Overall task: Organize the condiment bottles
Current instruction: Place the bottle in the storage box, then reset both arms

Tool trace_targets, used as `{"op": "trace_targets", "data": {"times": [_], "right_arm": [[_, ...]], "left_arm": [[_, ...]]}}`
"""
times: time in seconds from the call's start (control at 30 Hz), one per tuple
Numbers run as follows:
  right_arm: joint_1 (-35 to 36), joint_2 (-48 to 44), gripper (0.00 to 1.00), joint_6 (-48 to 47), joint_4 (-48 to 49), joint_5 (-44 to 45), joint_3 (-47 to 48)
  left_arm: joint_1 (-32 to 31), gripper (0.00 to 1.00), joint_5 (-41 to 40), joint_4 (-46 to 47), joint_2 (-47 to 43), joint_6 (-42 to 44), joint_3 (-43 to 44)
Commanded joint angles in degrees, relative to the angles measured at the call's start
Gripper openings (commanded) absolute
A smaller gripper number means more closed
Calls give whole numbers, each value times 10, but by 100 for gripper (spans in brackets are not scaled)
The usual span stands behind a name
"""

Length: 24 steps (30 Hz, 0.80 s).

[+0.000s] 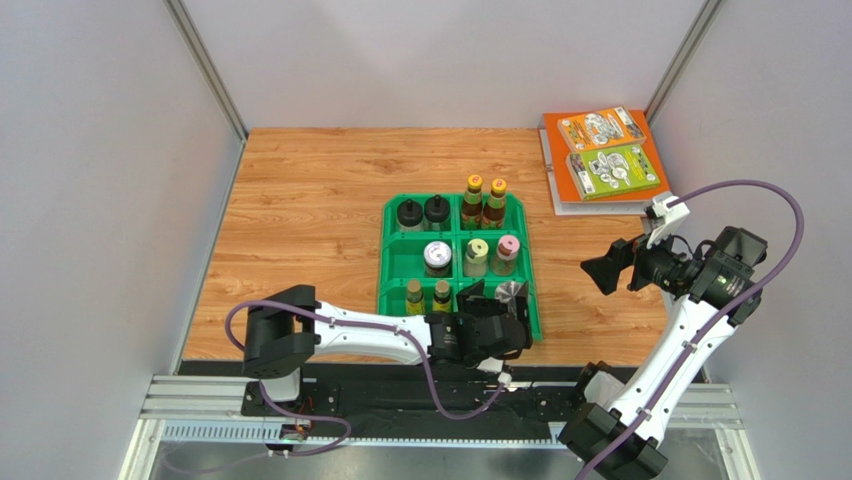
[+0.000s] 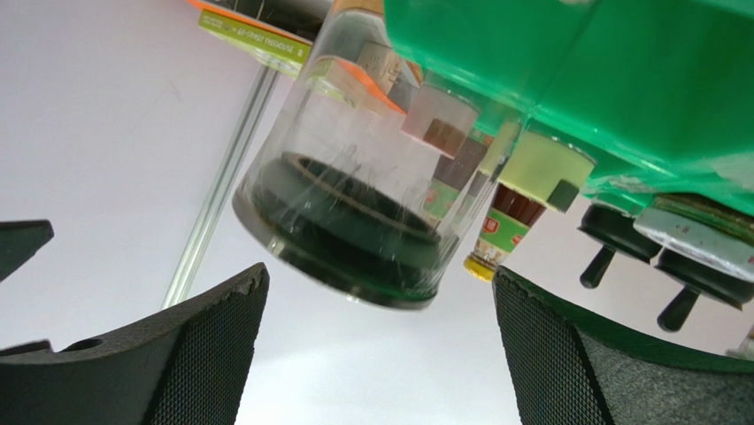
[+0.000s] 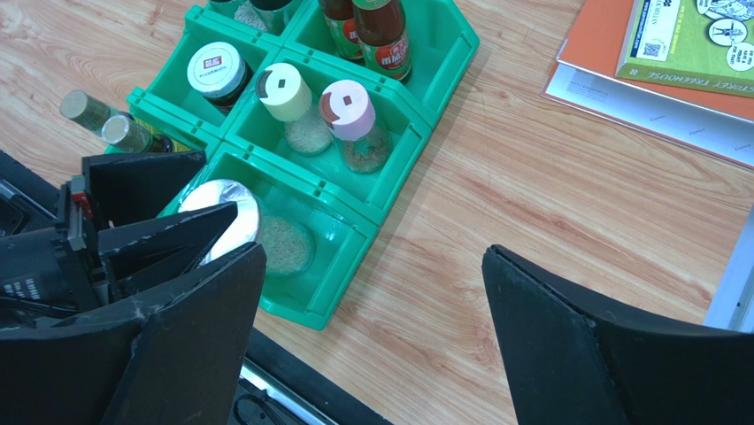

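The clear silver-capped jar [image 3: 221, 208] is seen tilted in the near right compartment of the green bin [image 3: 442, 44], between the spread fingers of the left end effector [image 2: 379, 273] — a gap is shown on either side, so the jar is released. The other condiment bottles [image 1: 485, 202] are kept in the remaining five compartments. The right end effector [image 3: 372, 257] is held wide apart above the tabletop [image 3: 496, 177] just right of the bin — unclenched.

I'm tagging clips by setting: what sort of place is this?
Probably a lab test cell, not a kitchen: blank grey panels on aluminium posts enclose a small wooden table carrying two robot arms.
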Motion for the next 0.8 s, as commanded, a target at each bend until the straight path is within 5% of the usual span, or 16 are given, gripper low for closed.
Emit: {"op": "trace_targets", "data": {"times": [0.0,0.33,0.6,0.77], "right_arm": [[-3,0,99,-12,-76,-23,5],[-3,-2,99,-13,-77,-22,2],[-3,3,99,-10,-77,-21,4],[-3,10,99,-2,-78,-20,16]], "left_arm": [[-16,100,-21,-32,-50,244,-5],[-44,99,-94,-107,-84,165,70],[-41,99,-109,-420,-75,-150,376],[28,99,-94,-503,-65,-322,542]]}}
